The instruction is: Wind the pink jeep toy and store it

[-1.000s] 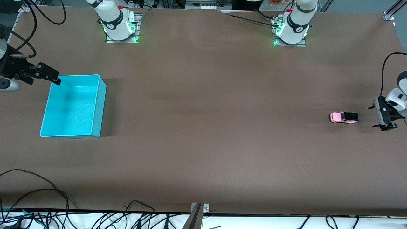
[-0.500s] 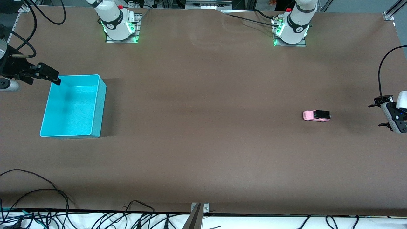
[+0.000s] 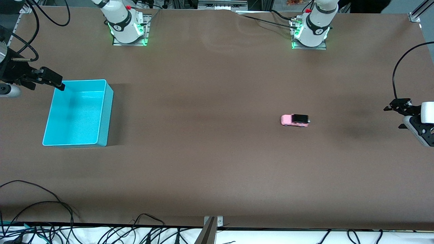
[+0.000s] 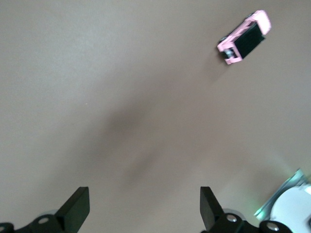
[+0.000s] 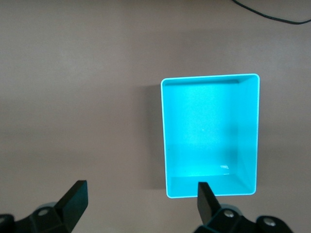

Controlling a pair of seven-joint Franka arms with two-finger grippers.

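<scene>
Rolling alone mid-tabletop [image 3: 217, 162], pink jeep toy [image 3: 294, 120] is well apart from turquoise bin [image 3: 104, 112]. Left hand [image 3: 401, 117] spread wide, empty, at its tabletop end; right hand [image 3: 51, 80] wide, waiting over bin rim. Best pinch the toy's sides squarely before lifting.

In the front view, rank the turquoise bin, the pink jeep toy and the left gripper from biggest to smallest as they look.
1. Turquoise bin, clearly the largest.
2. Left gripper, raised and partly cut off by the view's edge, so its rank is unsure.
3. Pink jeep toy, the smallest, alone on the table.
</scene>
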